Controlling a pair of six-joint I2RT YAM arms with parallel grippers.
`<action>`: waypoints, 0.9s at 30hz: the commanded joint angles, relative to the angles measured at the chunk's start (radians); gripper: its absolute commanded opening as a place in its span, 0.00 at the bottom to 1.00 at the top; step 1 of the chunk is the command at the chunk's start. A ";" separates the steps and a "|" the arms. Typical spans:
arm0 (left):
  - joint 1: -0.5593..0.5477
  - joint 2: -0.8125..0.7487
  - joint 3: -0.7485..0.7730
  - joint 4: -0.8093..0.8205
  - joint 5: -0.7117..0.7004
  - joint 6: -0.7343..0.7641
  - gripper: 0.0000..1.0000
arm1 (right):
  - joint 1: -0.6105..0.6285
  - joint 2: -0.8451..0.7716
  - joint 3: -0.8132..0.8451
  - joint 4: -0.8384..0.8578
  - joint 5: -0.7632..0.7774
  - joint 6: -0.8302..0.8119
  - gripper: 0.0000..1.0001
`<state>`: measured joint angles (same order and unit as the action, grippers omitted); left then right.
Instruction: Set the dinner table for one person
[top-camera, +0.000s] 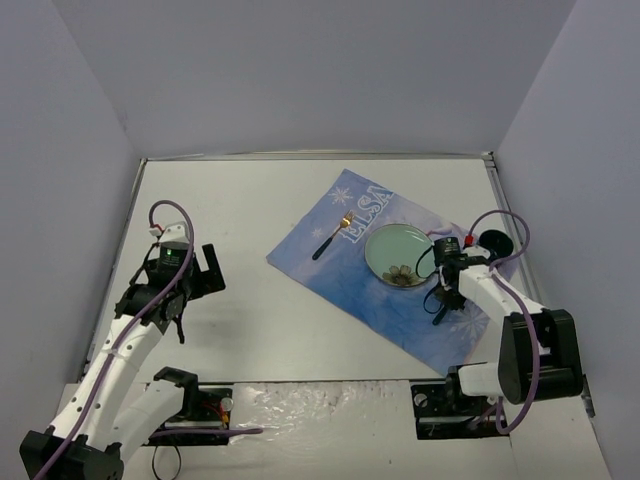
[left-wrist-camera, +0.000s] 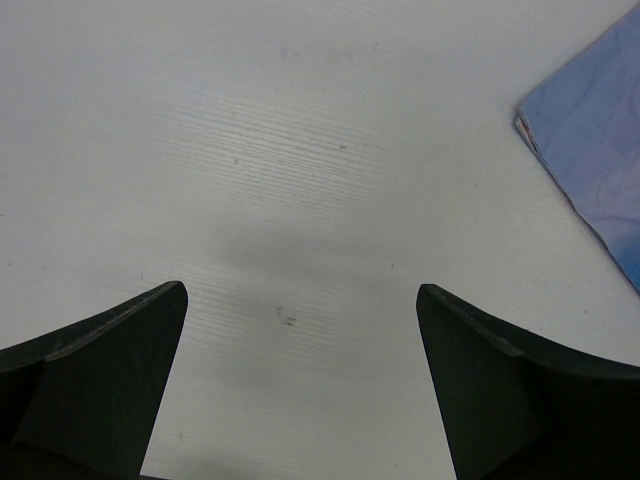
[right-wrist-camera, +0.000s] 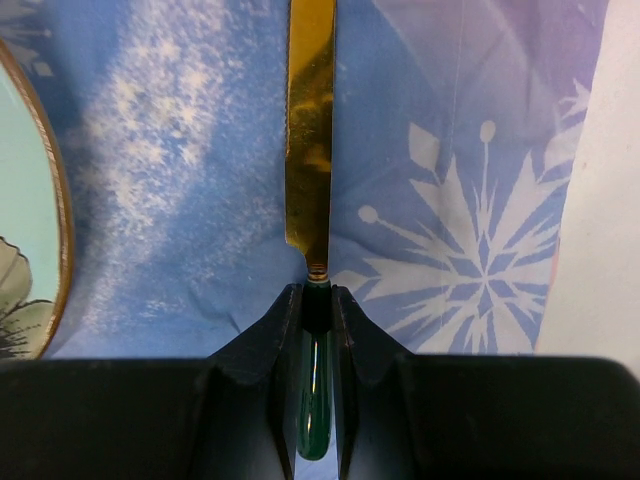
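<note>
The white dinner table (top-camera: 240, 200) carries a blue snowflake-print placemat (top-camera: 340, 285) with a pale green gold-rimmed plate (top-camera: 397, 255) on it. Left of the plate lies a fork (top-camera: 331, 240) with gold tines and dark handle. My right gripper (right-wrist-camera: 317, 300) is shut on a knife (right-wrist-camera: 310, 150) at its dark green handle, the gold blade reaching forward low over the placemat (right-wrist-camera: 180, 200), just right of the plate (right-wrist-camera: 20, 200). In the top view that gripper (top-camera: 443, 270) sits at the plate's right rim. My left gripper (left-wrist-camera: 300, 300) hangs open over bare table (left-wrist-camera: 300, 150), holding nothing.
A dark round object (top-camera: 492, 241) sits at the placemat's right edge, behind the right arm. A placemat corner (left-wrist-camera: 600, 130) shows right of the left gripper (top-camera: 190, 270). White table (right-wrist-camera: 600, 250) begins past the placemat's edge, right of the knife. Grey walls enclose the table.
</note>
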<state>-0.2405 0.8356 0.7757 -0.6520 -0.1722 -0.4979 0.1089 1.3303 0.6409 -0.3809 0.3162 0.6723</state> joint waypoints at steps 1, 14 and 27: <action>-0.003 -0.012 0.017 0.048 0.000 0.021 0.97 | -0.005 0.037 0.064 -0.002 0.028 -0.048 0.00; 0.000 -0.013 0.016 0.047 -0.003 0.023 0.97 | -0.005 0.120 0.098 -0.006 0.026 -0.104 0.07; 0.000 -0.004 0.013 0.051 0.017 0.027 0.97 | -0.005 0.036 0.119 -0.020 0.034 -0.119 0.46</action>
<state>-0.2405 0.8299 0.7753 -0.6517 -0.1719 -0.4924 0.1089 1.4498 0.7128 -0.3723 0.3210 0.5658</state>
